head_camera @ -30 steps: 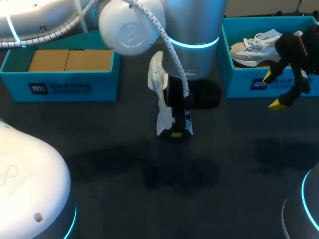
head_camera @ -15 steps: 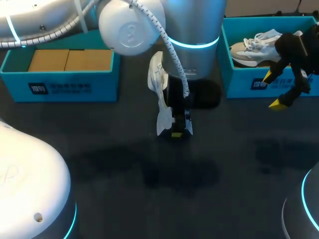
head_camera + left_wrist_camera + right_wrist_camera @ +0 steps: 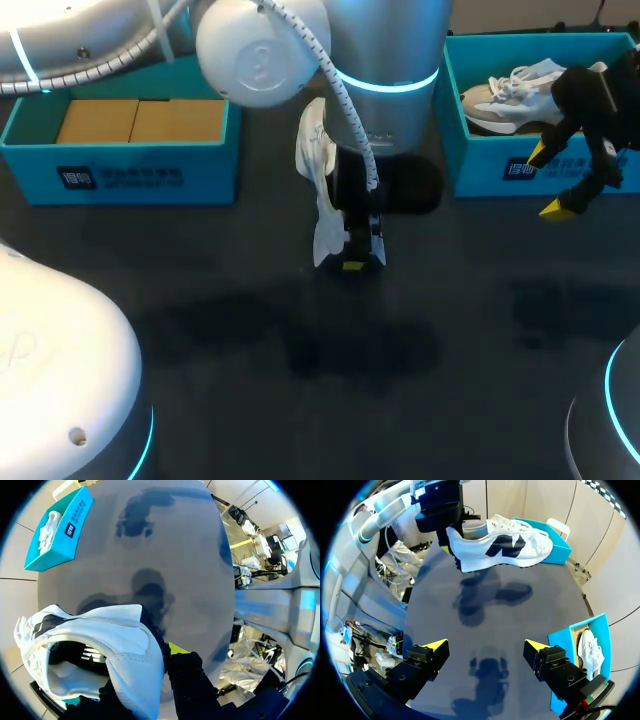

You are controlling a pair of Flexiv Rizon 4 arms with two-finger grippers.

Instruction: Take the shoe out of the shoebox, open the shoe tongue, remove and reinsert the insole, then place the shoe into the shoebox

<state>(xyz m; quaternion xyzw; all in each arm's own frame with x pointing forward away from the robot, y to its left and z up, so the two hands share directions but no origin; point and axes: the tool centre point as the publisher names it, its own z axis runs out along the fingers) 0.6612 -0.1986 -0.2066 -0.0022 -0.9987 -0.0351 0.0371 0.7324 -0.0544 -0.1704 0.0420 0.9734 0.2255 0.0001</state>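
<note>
My left hand [image 3: 354, 262] grips the shoe [image 3: 318, 185] by its heel, up in the air to the right of the shoebox [image 3: 120, 175], my right hand [image 3: 484, 646] hangs open farther right, so I judge only the taking-out done, every later step left.

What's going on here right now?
The left gripper is shut on the heel of a white shoe, holding it in the air over the middle of the table. The right gripper is open and empty, hovering in front of the right box, where a second shoe lies.
</note>
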